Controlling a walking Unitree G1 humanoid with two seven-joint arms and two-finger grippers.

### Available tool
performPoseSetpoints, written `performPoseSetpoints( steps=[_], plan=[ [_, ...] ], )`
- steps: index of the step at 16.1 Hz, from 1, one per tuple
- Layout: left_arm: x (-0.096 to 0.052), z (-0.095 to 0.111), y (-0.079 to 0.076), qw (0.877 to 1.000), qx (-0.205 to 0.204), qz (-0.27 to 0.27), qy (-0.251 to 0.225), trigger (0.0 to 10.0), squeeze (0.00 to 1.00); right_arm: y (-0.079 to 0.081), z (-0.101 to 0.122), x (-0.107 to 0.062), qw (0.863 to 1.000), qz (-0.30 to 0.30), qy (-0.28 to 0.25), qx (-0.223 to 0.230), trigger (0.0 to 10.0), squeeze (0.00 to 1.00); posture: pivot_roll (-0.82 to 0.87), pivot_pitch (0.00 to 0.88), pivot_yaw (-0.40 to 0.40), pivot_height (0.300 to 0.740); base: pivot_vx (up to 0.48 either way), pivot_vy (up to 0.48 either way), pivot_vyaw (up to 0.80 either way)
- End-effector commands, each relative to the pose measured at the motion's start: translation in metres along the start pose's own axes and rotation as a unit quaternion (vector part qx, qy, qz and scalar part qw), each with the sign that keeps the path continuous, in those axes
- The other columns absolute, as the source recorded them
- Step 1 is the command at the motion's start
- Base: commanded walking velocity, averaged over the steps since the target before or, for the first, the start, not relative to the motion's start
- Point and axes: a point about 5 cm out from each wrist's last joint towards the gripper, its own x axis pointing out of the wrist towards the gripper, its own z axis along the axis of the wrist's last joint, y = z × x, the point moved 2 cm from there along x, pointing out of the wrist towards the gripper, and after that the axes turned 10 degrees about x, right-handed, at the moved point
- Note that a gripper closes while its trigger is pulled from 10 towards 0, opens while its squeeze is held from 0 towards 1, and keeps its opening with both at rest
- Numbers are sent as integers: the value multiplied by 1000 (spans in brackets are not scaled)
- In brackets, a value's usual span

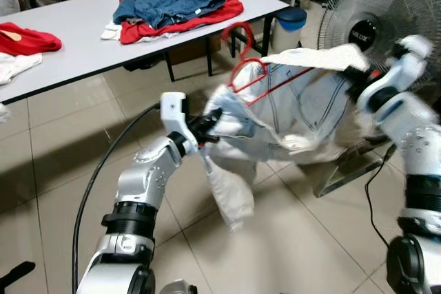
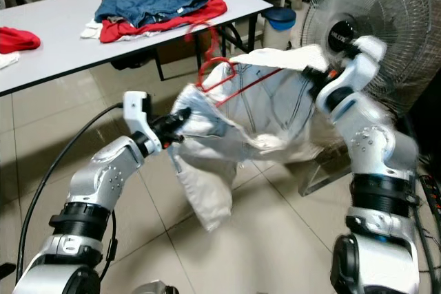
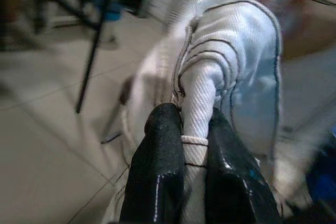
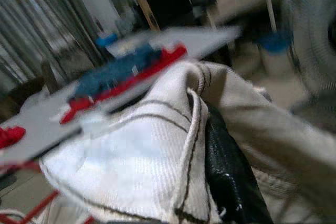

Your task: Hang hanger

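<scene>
Stretching a white garment (image 1: 289, 111) between its two arms, the robot stands on a tiled floor (image 1: 55, 163) with the cloth held up in front of it like a sling. The left gripper (image 1: 210, 123) is on the near left edge of the garment, and the left wrist view shows its two black fingers (image 3: 163, 171) clamped tight on a rolled white seam with dark stitching. The right gripper (image 2: 313, 75) is up on the far right, pinching the other edge of the cloth; its wrist view shows one black finger (image 4: 228, 177) pressed against the fabric, with folds draped over it. A red hanger (image 1: 248, 74) sits inside the garment at the top middle, its hook sticking up above the cloth and one thin red arm slanting right under the fabric. One sleeve or leg of the garment hangs down toward the floor below the left gripper. Just behind the right arm stands a pedestal fan (image 1: 365, 18) with a wire cage. Farther back on the left a long grey table (image 1: 83, 39) carries a heap of blue and red clothes (image 1: 172, 8), and another red piece (image 1: 27, 39) lies at its left end. A blue-lidded bin (image 1: 289, 22) stands past the table's right end.
</scene>
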Motion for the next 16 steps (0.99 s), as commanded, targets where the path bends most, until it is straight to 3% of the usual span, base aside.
performPoseSetpoints(
  steps=[1, 4, 7, 9, 11, 13, 14, 16],
  plan=[
    [-1, 16, 11, 999, -8, 33, -33, 0, 0, 13, 26, -5, 998, 28, -56, -27, 0, 0, -139, 0, 43, 740, 0, 0, 0],
    [1, 29, 17, 998, -12, 38, -48, 0, 0, 33, 47, -25, 990, 71, -101, -68, 0, 0, -139, 0, 45, 740, 0, 0, 0],
    [4, 33, 12, 999, -7, 17, -46, 0, 0, 30, 30, -33, 992, 71, -66, -85, 0, 0, -146, 0, 53, 740, 0, 0, 0],
    [8, 41, 2, 998, -19, -8, -56, 0, 0, 13, -19, -35, 993, 27, 19, -111, 0, 0, -148, 0, 56, 740, 0, 0, 0],
    [12, 54, -16, 995, -45, -48, -71, 0, 0, -10, -81, -38, 989, -30, 108, -99, 0, 0, -141, 0, 57, 740, 0, 0, 0],
    [14, 67, -35, 990, -65, -90, -85, 0, 0, -16, -112, -36, 988, -52, 139, -35, 0, 0, -137, 0, 57, 740, 0, 0, 0],
    [15, 70, -39, 989, -68, -99, -91, 0, 0, -17, -119, -36, 987, -56, 145, -25, 0, 0, -137, 0, 57, 740, 0, 0, 0],
    [8, 84, -60, 971, -101, -180, -117, 0, 0, -25, -143, -37, 982, -71, 174, -16, 0, 0, -131, 0, 57, 740, 0, 0, 0]
  ],
)
